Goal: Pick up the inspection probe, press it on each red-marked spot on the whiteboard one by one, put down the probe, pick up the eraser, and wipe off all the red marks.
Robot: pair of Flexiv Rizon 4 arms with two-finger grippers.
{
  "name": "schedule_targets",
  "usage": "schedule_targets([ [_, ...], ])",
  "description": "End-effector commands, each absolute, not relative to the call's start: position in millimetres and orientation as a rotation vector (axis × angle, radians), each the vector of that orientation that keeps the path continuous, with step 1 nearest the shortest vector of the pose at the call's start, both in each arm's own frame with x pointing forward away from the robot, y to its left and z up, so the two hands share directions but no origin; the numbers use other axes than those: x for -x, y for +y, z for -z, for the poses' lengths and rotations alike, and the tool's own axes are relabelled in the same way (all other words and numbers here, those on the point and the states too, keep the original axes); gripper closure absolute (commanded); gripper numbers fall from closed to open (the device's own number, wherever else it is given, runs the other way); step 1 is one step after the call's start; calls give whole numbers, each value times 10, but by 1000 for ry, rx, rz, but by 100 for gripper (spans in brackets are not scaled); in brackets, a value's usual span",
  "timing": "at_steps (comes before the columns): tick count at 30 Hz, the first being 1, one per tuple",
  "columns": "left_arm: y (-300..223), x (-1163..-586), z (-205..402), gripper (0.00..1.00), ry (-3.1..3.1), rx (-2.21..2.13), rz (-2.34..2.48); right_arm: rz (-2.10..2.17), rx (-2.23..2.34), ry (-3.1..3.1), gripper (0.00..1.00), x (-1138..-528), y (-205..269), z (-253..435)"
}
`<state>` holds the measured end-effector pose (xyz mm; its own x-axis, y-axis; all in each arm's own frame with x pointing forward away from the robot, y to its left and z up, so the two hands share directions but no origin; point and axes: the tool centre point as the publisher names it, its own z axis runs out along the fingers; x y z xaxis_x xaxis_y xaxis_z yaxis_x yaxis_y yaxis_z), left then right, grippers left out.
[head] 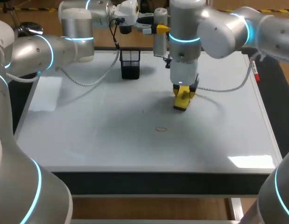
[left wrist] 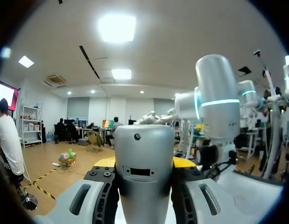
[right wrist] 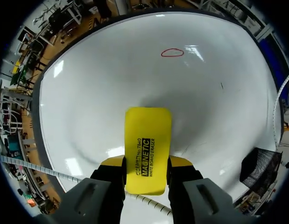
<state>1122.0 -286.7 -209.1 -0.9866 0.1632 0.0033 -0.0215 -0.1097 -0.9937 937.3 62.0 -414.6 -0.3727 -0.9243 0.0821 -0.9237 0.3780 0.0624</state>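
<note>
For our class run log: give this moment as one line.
right gripper: shut on eraser | left gripper: shut on probe | red mark: one on whiteboard

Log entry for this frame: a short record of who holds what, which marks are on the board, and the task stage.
left gripper: shut on the probe, held up at the table's far side
right gripper: shut on the yellow eraser, low over the whiteboard; contact unclear
red mark: one oval outline visible, ahead of the eraser, apart from it
mesh holder: black, at the board's far side
stage: eraser in hand, mark not yet wiped
</note>
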Motion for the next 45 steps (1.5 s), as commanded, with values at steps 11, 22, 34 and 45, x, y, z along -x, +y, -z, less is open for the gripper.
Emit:
schedule_targets([
  [11,-2865,-11234,2076,100,-2007,164,-2242,-62,-1471,-2699,100,-8827,-353,3727],
  [22,-2865,-11234,2076,100,-2007,164,-2242,-60,-1274,-2802,100,-8449,-829,3745],
  [34,-2865,-11234,2076,100,-2007,164,-2242,-42,-1163,-2847,100,-8168,-1103,3794],
  [45,-2865,-11234,2076,100,-2007,164,-2242,-42,-1144,-2875,100,-8136,-1203,3770],
])
